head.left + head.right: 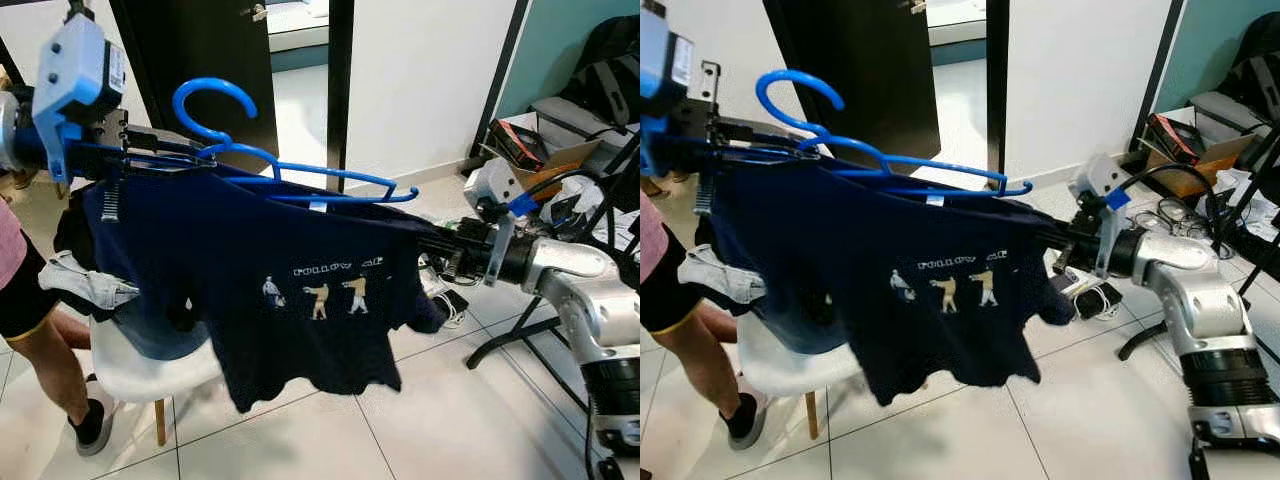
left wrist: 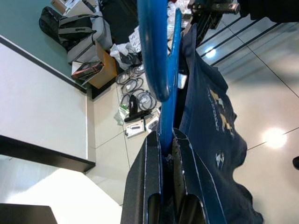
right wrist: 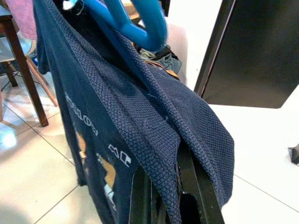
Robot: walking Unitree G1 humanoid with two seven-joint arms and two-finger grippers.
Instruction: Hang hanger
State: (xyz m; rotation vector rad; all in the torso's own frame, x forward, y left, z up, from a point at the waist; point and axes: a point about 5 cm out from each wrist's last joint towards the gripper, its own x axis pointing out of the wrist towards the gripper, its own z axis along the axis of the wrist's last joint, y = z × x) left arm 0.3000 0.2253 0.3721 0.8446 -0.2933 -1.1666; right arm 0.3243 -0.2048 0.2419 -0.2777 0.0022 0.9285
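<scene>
A blue hanger carrying a navy T-shirt is held aloft between both end effectors.

Nearest, the right end effector is closed on a fold of the T-shirt at its neckline, with the cloth draped over the black fingers. The left end effector is clamped on the hanger at the shoulder bar just beside the hook. The hanger's long axis is laid almost level, running from the left end effector across toward the right one, and the hook is raised at the left end, so the left arm is judged the nearer one to lead the hook onto a rail. Below and behind the shirt a white chair piled with clothes is seen, with a person's leg beside it. Farther off, a dark door is visible.
</scene>
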